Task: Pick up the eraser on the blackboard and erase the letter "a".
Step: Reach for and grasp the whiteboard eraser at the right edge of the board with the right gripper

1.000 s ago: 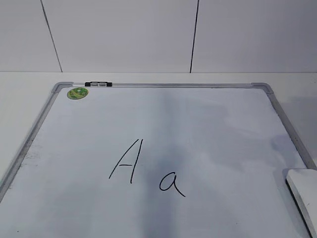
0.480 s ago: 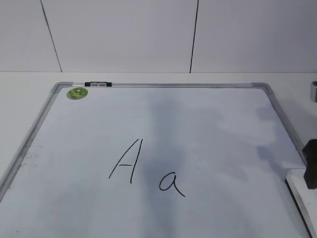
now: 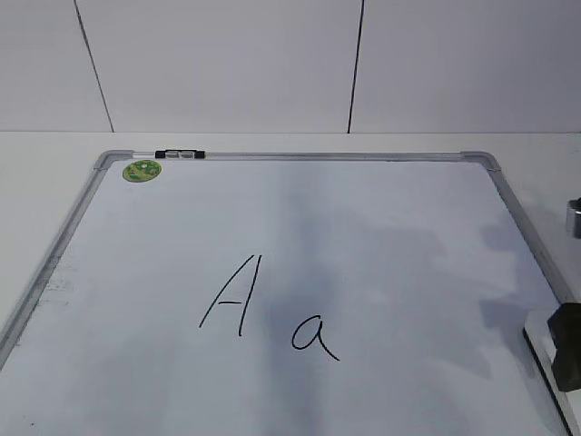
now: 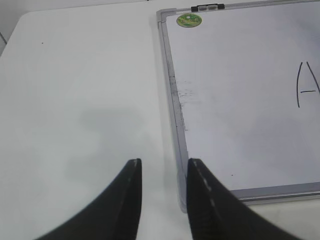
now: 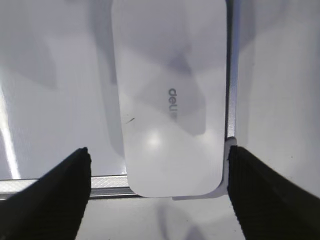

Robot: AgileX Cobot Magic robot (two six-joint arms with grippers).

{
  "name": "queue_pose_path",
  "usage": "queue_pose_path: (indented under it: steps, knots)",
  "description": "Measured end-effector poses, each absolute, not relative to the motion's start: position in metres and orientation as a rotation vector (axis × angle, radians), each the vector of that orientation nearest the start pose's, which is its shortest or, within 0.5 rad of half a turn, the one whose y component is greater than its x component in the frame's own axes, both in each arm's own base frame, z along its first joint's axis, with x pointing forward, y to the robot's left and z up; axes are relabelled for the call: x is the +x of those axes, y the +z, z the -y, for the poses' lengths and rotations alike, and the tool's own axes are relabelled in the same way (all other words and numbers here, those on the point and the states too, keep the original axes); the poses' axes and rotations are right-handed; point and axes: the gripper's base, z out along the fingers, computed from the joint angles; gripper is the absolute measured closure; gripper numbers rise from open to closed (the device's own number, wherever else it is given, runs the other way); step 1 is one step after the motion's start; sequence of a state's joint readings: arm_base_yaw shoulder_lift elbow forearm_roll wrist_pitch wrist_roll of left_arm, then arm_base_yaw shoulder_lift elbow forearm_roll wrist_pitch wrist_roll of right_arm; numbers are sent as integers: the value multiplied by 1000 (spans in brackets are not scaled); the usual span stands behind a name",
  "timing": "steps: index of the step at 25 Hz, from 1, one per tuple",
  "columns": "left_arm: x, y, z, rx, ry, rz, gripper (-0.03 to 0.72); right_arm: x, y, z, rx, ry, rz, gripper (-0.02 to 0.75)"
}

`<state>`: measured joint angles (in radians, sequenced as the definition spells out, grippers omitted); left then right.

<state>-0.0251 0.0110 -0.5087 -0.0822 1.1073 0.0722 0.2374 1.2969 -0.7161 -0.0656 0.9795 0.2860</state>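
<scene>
The blackboard (image 3: 381, 227) is a white board with a grey frame, lying flat on the table. A capital "A" (image 3: 232, 295) and the small letter "a" (image 3: 314, 337) are written near its middle. The eraser (image 3: 543, 347) lies at the board's near right corner. In the right wrist view it is a white block (image 5: 170, 90) with grey lettering. My right gripper (image 5: 159, 157) is open, one finger on each side of the eraser's near end, not touching it; one finger shows in the exterior view (image 3: 570, 345). My left gripper (image 4: 164, 164) is open and empty over the table beside the board's left frame.
A round green sticker (image 3: 142, 170) and a black clip (image 3: 180, 154) sit at the board's far left corner. The board's frame (image 5: 55, 184) runs just under the right gripper. White table (image 4: 75, 100) lies left of the board. A white wall stands behind.
My right gripper has come into the exterior view at the right edge and has lowered towards the eraser. The board, letters and eraser have not moved.
</scene>
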Motion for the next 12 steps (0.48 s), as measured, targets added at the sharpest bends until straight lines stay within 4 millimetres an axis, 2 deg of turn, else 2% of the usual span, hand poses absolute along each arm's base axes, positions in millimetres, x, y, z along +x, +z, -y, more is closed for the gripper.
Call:
queue_pose_path:
  steps: [12]
  knots:
    - [-7, 276, 7, 108, -71, -2088, 454, 199, 214, -41, 37, -67, -2993, 63]
